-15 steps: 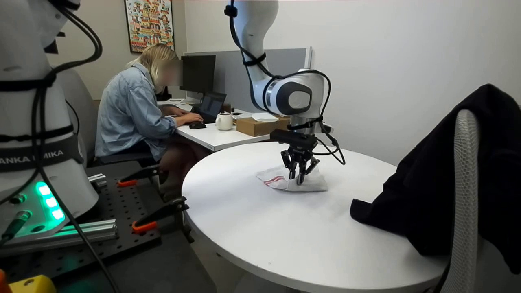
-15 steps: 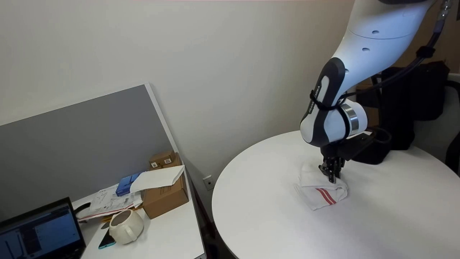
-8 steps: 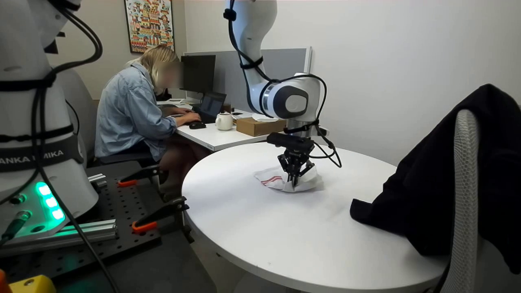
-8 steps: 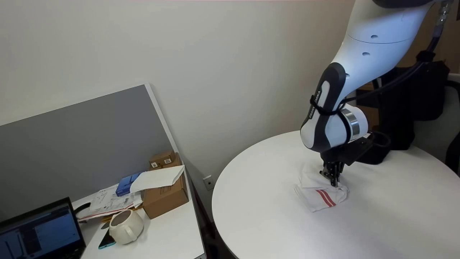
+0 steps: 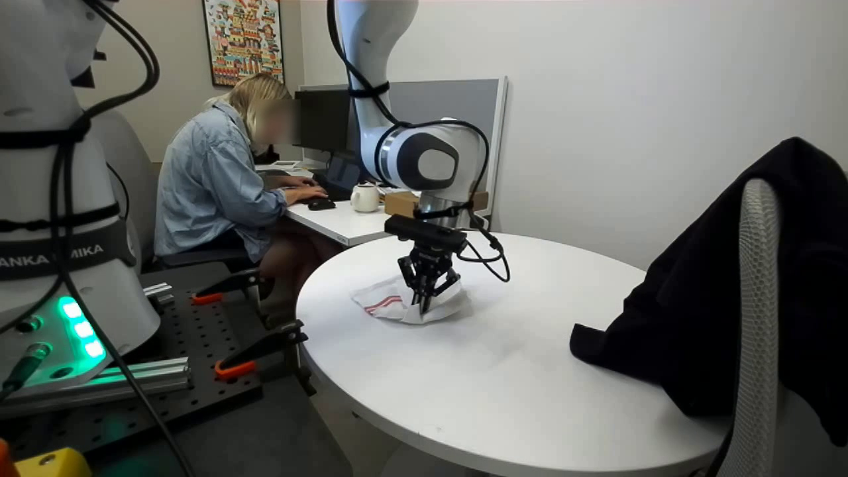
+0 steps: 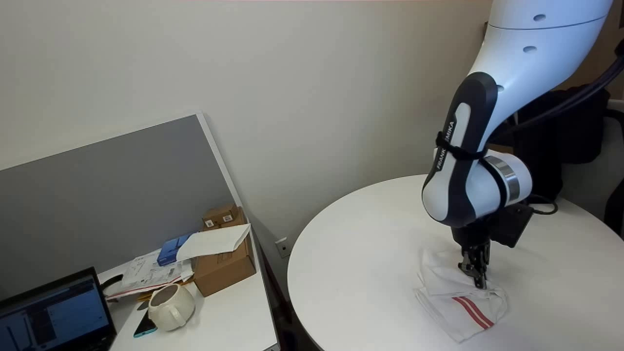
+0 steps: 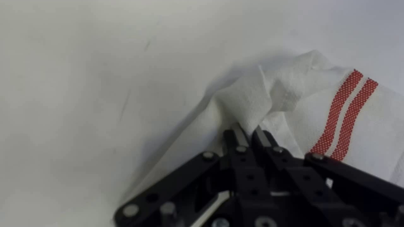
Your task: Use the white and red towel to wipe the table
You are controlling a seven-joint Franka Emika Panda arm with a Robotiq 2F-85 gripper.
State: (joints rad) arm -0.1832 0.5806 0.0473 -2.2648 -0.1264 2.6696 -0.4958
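Observation:
The white towel with red stripes (image 5: 395, 314) lies partly bunched on the round white table (image 5: 543, 377). It also shows in the other views (image 6: 446, 309) (image 7: 303, 121). My gripper (image 5: 422, 307) points down at the towel, and shows in both exterior views (image 6: 480, 283). In the wrist view, the gripper (image 7: 250, 134) is shut on a pinched fold of the towel, which rises between the two fingertips. The red stripes lie to the right of the fingers there. The rest of the cloth stays spread on the table.
A chair with a dark garment (image 5: 782, 285) stands at the table's edge, the garment reaching onto the table top. A person (image 5: 218, 165) sits at a desk (image 5: 344, 225) behind, with a mug (image 5: 365, 197) and cardboard boxes (image 6: 224, 268) on it. A wall stands behind the table.
The fingers, apart over the towel one second ago, have closed on it. Gripper and towel have since moved together across the table, towards the robot's base.

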